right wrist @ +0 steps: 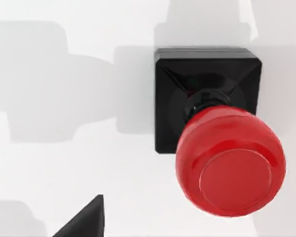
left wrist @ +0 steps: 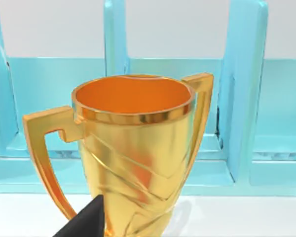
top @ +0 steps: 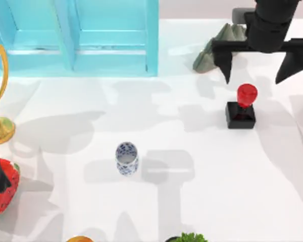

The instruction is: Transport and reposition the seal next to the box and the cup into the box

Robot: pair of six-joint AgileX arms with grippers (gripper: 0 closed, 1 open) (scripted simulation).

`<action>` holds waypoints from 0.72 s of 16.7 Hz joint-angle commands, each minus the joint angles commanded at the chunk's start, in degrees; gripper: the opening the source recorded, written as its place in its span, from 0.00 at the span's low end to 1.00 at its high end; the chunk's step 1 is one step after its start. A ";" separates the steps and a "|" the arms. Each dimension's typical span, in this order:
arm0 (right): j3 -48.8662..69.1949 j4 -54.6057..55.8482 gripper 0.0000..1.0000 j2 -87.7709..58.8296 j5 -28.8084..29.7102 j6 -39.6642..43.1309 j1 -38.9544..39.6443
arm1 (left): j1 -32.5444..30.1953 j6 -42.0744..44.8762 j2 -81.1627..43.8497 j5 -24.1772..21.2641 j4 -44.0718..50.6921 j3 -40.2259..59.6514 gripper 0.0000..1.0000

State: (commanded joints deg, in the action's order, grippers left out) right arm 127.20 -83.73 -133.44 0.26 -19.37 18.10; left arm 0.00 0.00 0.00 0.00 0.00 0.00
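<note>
2 spread fingers: right gripper (top: 262, 68) open above seal (top: 242, 108) on white table (top: 202, 201)

Seal (top: 241, 111): blk sq. base, red knob, upright, nr tabletop right edge. Cup (top: 127, 158): white w/ blue floral, upright, tabletop ctr. Box (top: 81, 38): turquoise, tabletop far-left.

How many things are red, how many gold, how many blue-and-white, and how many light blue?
Red: 2, the seal and the strawberry-like thing
Gold: 1, the trophy
Blue-and-white: 1, the cup
Light blue: 1, the box
Total: 5
</note>
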 joint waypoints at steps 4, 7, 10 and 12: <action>-8.41 8.43 1.00 0.01 0.00 -0.08 0.14 | 0.00 0.00 0.00 0.00 0.00 0.00 1.00; -15.08 15.28 1.00 -0.18 0.00 -0.20 0.27 | 0.00 0.00 0.00 0.00 0.00 0.00 1.00; -16.74 16.95 1.00 -0.27 0.01 -0.25 0.32 | 0.00 0.00 0.00 0.00 0.00 0.00 1.00; -16.74 16.95 1.00 -0.27 0.01 -0.25 0.32 | 0.00 0.00 0.00 0.00 0.00 0.00 1.00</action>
State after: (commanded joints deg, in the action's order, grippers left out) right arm 110.47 -66.78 -133.72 0.26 -19.62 18.41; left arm 0.00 0.00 0.00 0.00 0.00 0.00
